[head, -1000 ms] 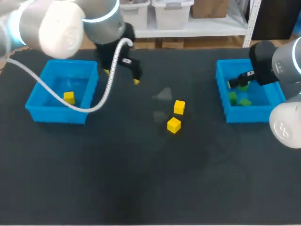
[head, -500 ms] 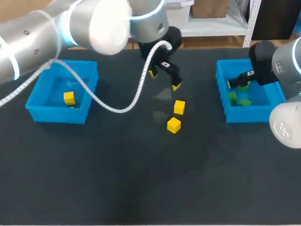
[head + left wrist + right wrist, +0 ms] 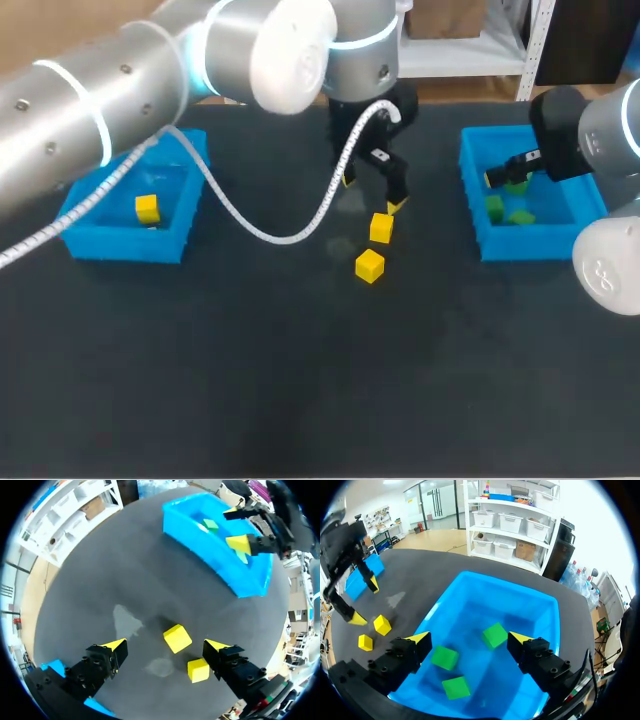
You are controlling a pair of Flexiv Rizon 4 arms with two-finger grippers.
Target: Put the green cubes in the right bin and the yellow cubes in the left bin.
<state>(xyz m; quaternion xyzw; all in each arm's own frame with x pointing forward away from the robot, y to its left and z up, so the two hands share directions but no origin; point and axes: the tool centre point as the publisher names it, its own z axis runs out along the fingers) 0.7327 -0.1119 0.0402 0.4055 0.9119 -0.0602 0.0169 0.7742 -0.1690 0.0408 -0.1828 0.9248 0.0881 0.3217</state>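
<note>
Left gripper point(image 3: 372, 195): wide open, holding nothing, in the upper middle of the head view.
Upper yellow cube point(image 3: 381, 227): on the table point(image 3: 250, 380) just below that gripper; between its spread fingers in the left wrist view, touching neither.
Lower yellow cube point(image 3: 369, 265): just below the upper one.
Left bin point(image 3: 120, 247): left of frame, 1 yellow cube point(image 3: 147, 208) inside.
Right gripper point(image 3: 505, 178): open, empty, over the right bin point(image 3: 530, 244).
Green cubes point(image 3: 495, 635): 3, all in the right bin.

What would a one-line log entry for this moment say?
left gripper: open, over yellow cube | right gripper: open, over right bin
</note>
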